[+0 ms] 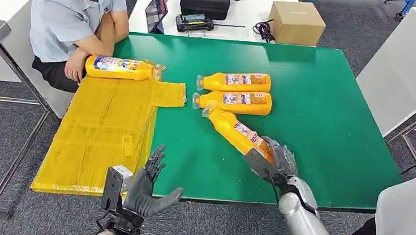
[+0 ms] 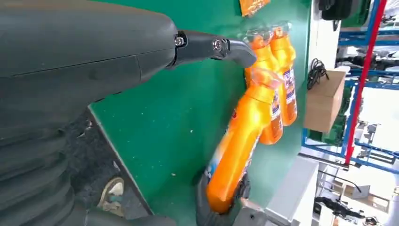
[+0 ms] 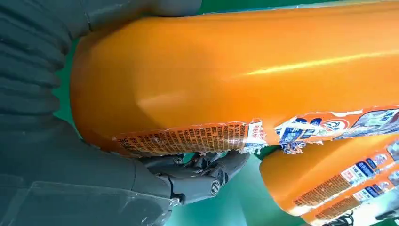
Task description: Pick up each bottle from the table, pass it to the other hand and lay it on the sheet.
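Observation:
My right hand point(image 1: 272, 160) grips the base of an orange bottle point(image 1: 237, 131) that lies slanted on the green table point(image 1: 319, 116); close up, the same bottle point(image 3: 235, 70) rests against the dark fingers point(image 3: 202, 176). Two more orange bottles point(image 1: 237, 82) point(image 1: 235, 102) lie side by side just beyond it. Another bottle point(image 1: 120, 68) lies at the far end of the yellow sheet point(image 1: 102, 136). My left hand point(image 1: 145, 189) hovers open at the table's near edge, beside the sheet. From the left wrist the held bottle point(image 2: 240, 141) is seen ahead of a finger point(image 2: 221, 47).
A person point(image 1: 72, 15) sits at the far left corner with folded arms by the sheet's bottle. Behind the green table a white table holds a black case point(image 1: 205, 0), a tablet point(image 1: 157, 9) and a cardboard box point(image 1: 296, 22). The far right part of the green table is bare.

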Controlling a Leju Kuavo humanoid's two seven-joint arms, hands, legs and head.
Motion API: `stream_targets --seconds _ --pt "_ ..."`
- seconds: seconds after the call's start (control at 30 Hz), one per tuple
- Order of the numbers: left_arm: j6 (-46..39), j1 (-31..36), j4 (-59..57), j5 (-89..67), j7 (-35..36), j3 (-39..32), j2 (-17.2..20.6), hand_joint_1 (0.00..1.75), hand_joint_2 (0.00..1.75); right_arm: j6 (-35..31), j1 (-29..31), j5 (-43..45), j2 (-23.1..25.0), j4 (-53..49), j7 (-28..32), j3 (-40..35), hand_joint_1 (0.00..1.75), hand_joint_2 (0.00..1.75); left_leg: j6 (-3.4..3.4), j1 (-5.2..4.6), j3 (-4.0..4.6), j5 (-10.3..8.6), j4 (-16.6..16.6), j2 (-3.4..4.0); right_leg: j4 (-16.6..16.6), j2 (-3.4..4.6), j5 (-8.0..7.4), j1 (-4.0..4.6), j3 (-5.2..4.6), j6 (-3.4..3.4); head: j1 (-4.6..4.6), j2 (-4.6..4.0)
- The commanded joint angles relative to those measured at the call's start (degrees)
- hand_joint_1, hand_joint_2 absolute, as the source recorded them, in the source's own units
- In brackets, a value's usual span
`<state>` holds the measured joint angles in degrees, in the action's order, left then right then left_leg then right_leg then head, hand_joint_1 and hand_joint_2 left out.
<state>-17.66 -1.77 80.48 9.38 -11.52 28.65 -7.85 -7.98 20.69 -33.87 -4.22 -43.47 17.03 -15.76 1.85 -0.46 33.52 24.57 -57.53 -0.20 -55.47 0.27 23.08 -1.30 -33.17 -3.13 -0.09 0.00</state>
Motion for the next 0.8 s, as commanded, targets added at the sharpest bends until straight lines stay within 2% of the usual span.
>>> stream_targets --seconds 0.03,0.43,0.53,0.67,0.8 --pt "-1.7 3.3 -5.6 1.5 -2.4 0.1 -0.1 0.00 1.75 4.3 -5.6 7.9 2.1 -1.6 7.7 3.8 1.75 1.75 -0.12 0.12 -0.01 -0.02 0.0 -0.18 0.1 -0.21 0.02 0.13 0.13 0.14 0.00 0.00" --pt "-2.3 3.7 -7.0 2.4 -2.9 -0.6 -0.6 0.00 1.75 4.5 -5.7 8.7 2.4 -2.4 8.6 3.7 1.75 1.75 -0.10 0.07 0.11 0.00 0.0 -0.12 0.1 -0.14 0.03 0.07 0.01 0.11 0.00 0.00" --pt "-5.4 3.9 -7.8 1.4 -6.2 -1.6 -1.3 0.00 1.75 5.0 -6.3 9.9 2.2 -3.6 9.6 3.2 1.75 1.75 -0.09 0.06 0.14 0.00 0.0 -0.11 0.1 -0.13 0.03 0.06 -0.02 0.09 0.00 0.00" --pt "-6.4 4.9 -11.2 4.1 -5.7 -2.8 -1.8 0.00 1.75 5.1 -6.8 11.3 2.2 -5.5 10.4 2.9 1.75 1.75 -0.10 0.07 0.17 -0.01 0.0 -0.11 0.0 -0.14 0.04 0.07 -0.03 0.10 0.00 0.00" --pt "-2.7 5.4 -15.1 10.8 -4.5 -3.1 -2.2 0.00 1.75 5.8 -6.7 12.7 2.2 -7.0 11.7 1.9 1.75 1.75 -0.10 0.05 0.18 0.01 0.0 -0.04 0.1 -0.06 0.03 0.05 -0.03 0.09 0.00 0.00"
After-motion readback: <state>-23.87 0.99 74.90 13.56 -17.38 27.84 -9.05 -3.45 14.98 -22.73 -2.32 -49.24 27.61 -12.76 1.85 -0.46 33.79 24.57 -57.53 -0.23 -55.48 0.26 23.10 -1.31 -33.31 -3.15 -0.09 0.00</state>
